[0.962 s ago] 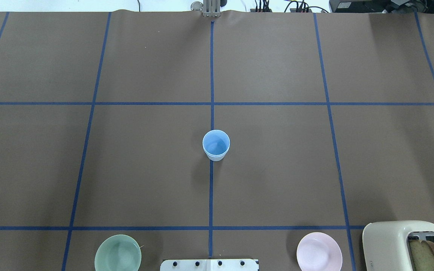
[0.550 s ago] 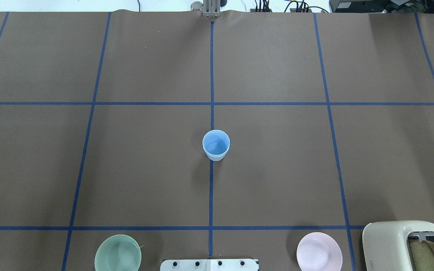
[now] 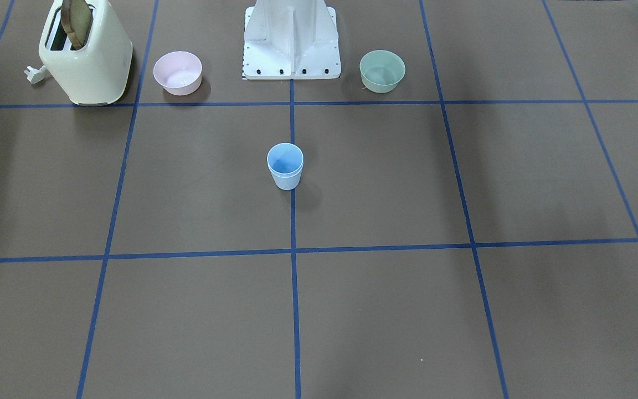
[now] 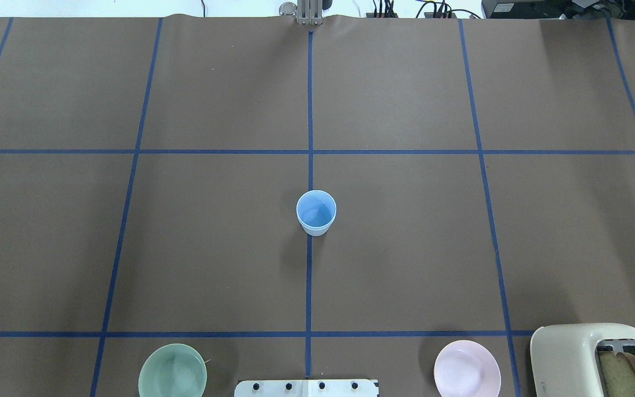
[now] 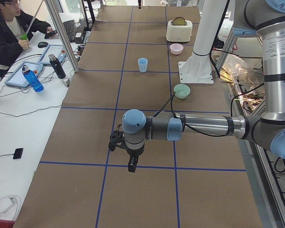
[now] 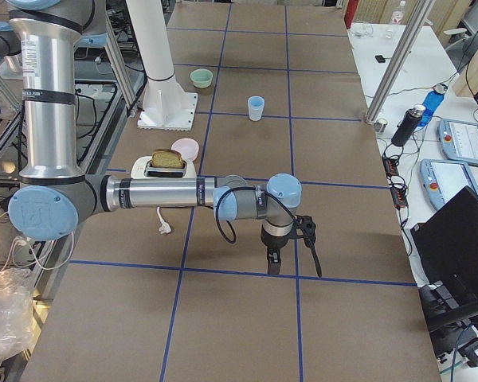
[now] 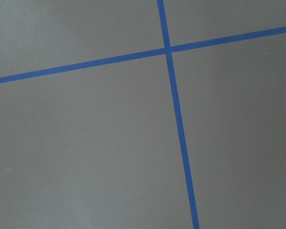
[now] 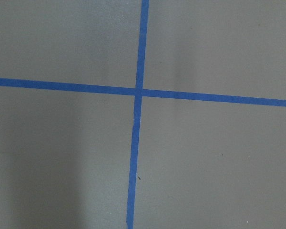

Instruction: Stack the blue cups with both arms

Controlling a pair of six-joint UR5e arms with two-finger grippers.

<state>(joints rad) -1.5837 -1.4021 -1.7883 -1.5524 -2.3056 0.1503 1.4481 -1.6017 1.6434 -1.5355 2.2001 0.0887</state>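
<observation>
While the left arm (image 5: 204, 126) and right arm (image 6: 159, 192) hang at opposite ends of the table (image 4: 405, 248), the blue cups (image 4: 316, 212) stand at its centre.
They look nested as one, so stacking seems done and only a check is called for next. Whether the left gripper (image 5: 132, 165) and right gripper (image 6: 272, 261) are spread or pressed together, I cannot tell.

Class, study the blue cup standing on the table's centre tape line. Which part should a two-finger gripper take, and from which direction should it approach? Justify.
Probably the rim of the blue cup, coming straight down from above, with one finger inside the wall and one outside. It stands upright with its mouth open upward. Its sides taper toward the base, so a side pinch may slip.
</observation>
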